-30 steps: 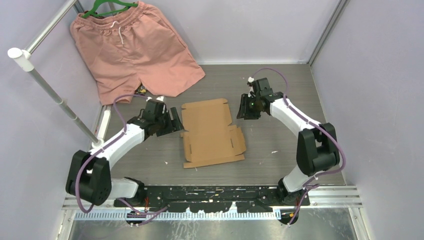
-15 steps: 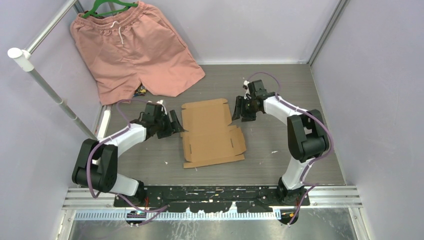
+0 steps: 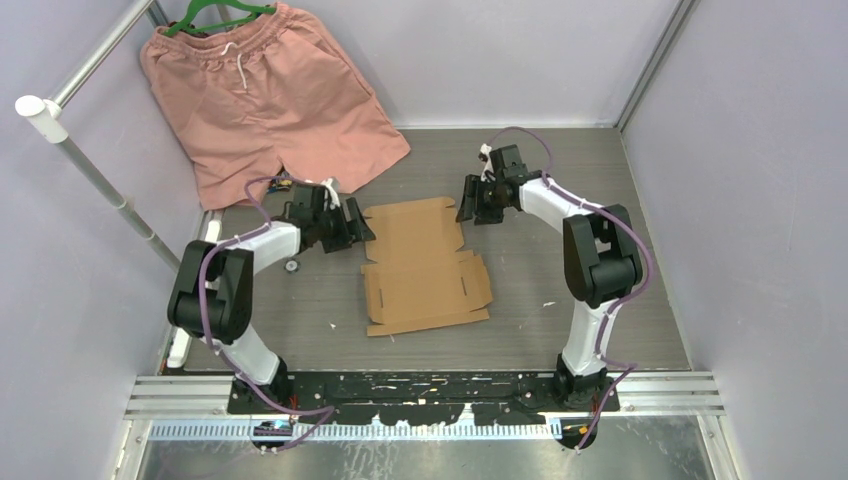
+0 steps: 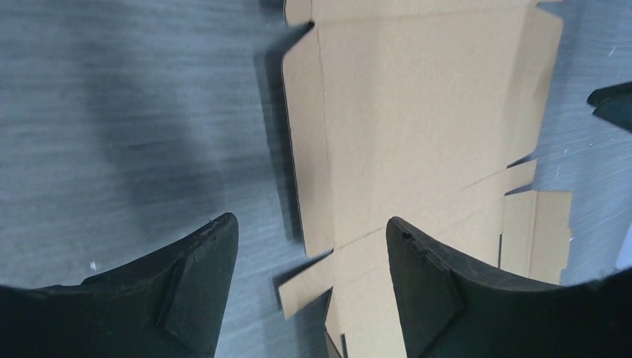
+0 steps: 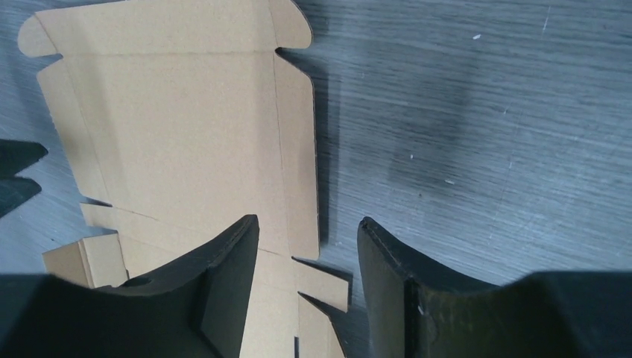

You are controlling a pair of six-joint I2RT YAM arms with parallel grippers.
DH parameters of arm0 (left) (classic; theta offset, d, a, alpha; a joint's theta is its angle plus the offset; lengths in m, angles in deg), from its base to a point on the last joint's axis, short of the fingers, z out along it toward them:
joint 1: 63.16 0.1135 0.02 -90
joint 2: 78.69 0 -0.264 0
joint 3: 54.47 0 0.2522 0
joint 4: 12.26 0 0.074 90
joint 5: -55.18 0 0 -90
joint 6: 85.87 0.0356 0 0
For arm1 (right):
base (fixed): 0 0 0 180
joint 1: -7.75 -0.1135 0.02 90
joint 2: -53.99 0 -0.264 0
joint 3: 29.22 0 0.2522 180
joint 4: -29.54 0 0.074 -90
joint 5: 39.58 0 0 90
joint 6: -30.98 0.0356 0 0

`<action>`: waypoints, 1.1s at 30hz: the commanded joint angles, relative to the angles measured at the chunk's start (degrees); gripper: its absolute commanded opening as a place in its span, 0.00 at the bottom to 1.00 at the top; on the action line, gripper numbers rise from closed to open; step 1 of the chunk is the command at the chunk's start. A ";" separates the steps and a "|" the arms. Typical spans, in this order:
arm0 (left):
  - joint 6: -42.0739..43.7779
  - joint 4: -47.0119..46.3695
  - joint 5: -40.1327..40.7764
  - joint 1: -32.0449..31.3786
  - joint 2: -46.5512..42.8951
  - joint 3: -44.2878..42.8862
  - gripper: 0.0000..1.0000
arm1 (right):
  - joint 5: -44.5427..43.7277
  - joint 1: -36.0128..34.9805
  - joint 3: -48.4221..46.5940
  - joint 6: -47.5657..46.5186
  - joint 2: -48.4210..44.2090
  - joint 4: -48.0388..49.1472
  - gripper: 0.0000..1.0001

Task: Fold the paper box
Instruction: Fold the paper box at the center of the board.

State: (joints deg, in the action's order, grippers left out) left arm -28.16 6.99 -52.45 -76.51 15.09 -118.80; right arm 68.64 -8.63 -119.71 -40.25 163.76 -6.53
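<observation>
The paper box [image 3: 420, 262] is plain brown cardboard, matt and faintly ribbed, with raw cut edges. The table [image 3: 300, 310] has a grey top with a fine brushed grain and a dull sheen. The left gripper [image 4: 311, 224] and right gripper [image 5: 307, 222] have fingers of what looks like matt black plastic, slightly rough along the edges, and the shorts [image 3: 270, 100] are soft salmon-pink cloth, lightly creased.

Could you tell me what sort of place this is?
Probably a robotics lab test cell, not a home. Plain lavender walls box in a grey table, the left arm and right arm are bolted at its near edge, and the props are a flat paper box and pink shorts.
</observation>
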 commanded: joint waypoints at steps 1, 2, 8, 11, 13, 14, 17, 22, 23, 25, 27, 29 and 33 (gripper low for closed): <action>1.01 -4.48 -4.99 1.93 1.63 -3.76 0.73 | -1.51 0.06 -0.58 0.31 -5.25 -1.09 0.56; 1.41 -4.43 -4.32 2.04 1.60 -4.37 0.73 | -1.63 -0.21 0.04 0.73 -7.03 -1.80 0.56; 5.58 3.39 -3.03 3.56 3.06 -11.61 0.78 | -5.02 -6.78 3.28 1.88 -15.53 -9.53 0.52; 6.19 6.11 -6.35 4.47 5.98 -16.17 0.97 | -5.52 -11.83 6.87 4.40 -18.18 -10.56 0.50; 6.04 7.12 -9.28 5.02 8.45 -19.25 1.00 | -5.16 -14.94 9.55 6.37 -19.45 -10.20 0.48; 5.90 7.54 -11.11 5.47 9.92 -21.48 1.00 | -4.47 -16.27 11.50 7.33 -20.14 -9.51 0.47; 6.65 10.37 -15.63 6.02 14.43 -27.83 1.00 | -3.98 -19.23 15.54 10.23 -22.04 -7.51 0.40; 9.44 14.66 -19.58 6.03 20.80 -36.40 1.00 | -4.77 -22.31 17.63 10.53 -22.42 -8.63 0.32; 9.64 14.62 -19.30 6.05 21.85 -37.19 1.00 | -5.22 -22.53 17.78 10.39 -22.29 -9.07 0.31; 10.26 15.07 -18.55 6.05 23.50 -38.97 0.99 | -5.34 -22.76 17.92 10.01 -21.99 -9.54 0.31; 10.89 15.57 -17.76 6.04 24.95 -40.71 0.97 | -5.11 -22.81 17.97 9.64 -21.48 -9.66 0.31; 11.82 16.26 -17.03 6.05 26.33 -42.09 0.96 | -4.91 -22.98 17.72 9.07 -20.73 -10.05 0.31; 13.26 16.84 -17.08 5.88 28.90 -43.94 0.95 | -5.03 -22.99 16.99 8.36 -19.09 -10.61 0.31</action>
State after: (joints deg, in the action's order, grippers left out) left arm -17.65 22.38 -68.52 -70.74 42.59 -159.76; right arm 64.34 -31.30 -101.35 -31.20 143.85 -16.56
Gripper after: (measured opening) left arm 0.960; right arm 0.312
